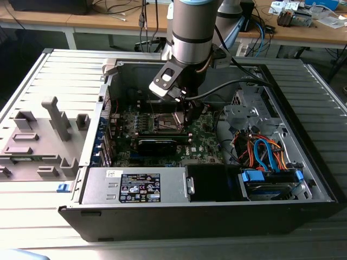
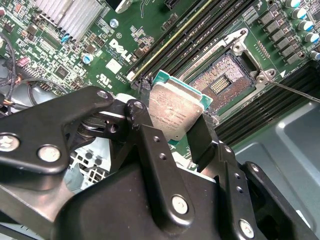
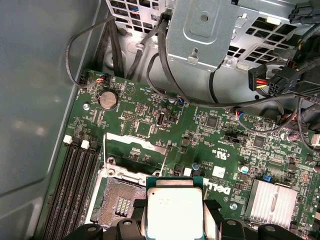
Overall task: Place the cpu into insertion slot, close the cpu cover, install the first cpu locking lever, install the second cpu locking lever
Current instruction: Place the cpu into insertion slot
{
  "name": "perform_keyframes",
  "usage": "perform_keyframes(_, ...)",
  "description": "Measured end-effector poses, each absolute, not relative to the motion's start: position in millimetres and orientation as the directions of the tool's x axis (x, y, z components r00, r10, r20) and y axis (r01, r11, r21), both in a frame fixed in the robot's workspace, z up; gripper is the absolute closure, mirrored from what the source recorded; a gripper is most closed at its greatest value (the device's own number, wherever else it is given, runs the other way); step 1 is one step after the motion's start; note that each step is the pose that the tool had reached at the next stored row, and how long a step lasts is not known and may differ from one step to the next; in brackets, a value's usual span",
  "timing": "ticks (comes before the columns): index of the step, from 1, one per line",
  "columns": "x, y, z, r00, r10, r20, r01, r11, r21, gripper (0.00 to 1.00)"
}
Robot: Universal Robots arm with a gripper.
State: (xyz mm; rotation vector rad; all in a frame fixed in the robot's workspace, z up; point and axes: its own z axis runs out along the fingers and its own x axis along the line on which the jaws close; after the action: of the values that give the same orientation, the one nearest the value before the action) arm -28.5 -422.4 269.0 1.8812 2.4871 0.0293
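**A:** Gripper?
**B:** Gripper [image 2: 169,116] clamped on the cpu [image 3: 175,212]. Chip is just beside the insertion slot [image 2: 220,80], not seated; cpu cover [image 3: 135,146] swung open.
**A:** Room?
**B:** Exterior view: open computer case [image 1: 190,216] on slatted grey worktop [image 1: 24,81]. Grey fixture [image 1: 54,116] at nine o'clock of it, wooden desks [image 1: 81,24] at twelve.

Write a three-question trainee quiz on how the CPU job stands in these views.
1. True or false: the cpu already sits in the insertion slot.
2. The gripper has its fingers shut on: A) a memory stick, B) the cpu, C) a screwdriver.
3. Fill in: over the bare socket, the cpu cover stands ___.
Key: 1 false; 2 B; 3 open.
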Motion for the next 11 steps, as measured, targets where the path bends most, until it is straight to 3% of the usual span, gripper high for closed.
perform_keyframes(11, -28.5, -422.4, 268.9, -0.265, 0.964, -0.008, 0.964, 0.265, 0.029, 0.45)
